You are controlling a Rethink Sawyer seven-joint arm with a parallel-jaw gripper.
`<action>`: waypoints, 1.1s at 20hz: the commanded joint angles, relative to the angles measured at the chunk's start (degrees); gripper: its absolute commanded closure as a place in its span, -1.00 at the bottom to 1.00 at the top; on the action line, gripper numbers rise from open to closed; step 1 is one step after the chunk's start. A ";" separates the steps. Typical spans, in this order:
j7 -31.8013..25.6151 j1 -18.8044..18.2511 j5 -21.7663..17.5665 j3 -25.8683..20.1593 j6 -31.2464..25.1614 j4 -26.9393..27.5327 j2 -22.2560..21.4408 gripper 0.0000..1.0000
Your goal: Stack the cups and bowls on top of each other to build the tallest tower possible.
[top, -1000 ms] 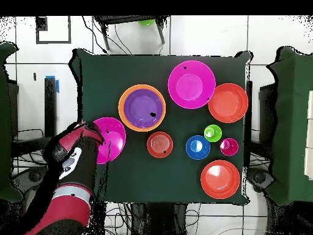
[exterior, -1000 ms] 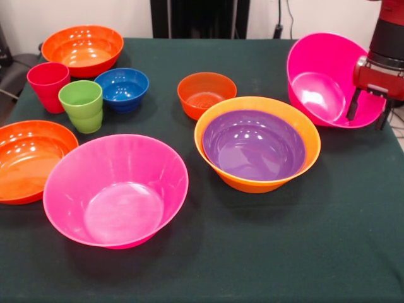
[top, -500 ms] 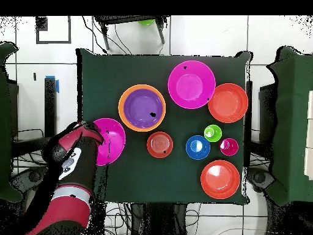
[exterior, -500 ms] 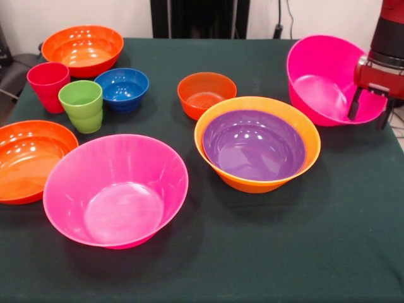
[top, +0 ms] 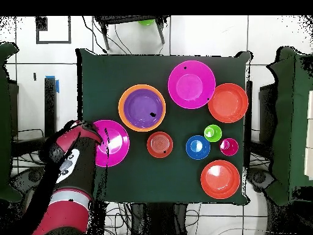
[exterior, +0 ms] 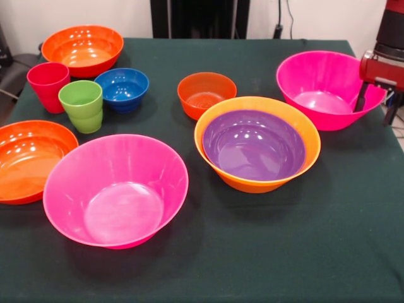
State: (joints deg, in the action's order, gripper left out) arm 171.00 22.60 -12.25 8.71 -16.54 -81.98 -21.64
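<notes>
Green-clothed table [exterior: 252, 265]: claw [exterior: 377, 104] astride hot pink bowl's [exterior: 322, 88] rim (grip uncertain).

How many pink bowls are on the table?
2. One big pink bowl sits at the front of the table, left of the orange bowl holding the purple one. The other pink bowl is at the right edge, by the robot's pincer.

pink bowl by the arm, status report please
End effector at the pink bowl's rim, grip state unclear. Bowl upright on the table, nothing stacked in it. Purple bowl nested in orange bowl. Nothing blocking.
</notes>
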 commanded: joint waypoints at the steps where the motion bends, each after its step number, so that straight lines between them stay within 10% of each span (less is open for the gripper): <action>1: -2.87 -1.41 -0.18 -7.07 -2.75 -2.25 0.80 -1.00; 22: -4.23 -3.02 -1.34 -7.94 -2.35 -2.15 1.22 -1.00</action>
State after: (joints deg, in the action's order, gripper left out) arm 171.00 21.43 -12.31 7.51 -16.53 -82.23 -22.05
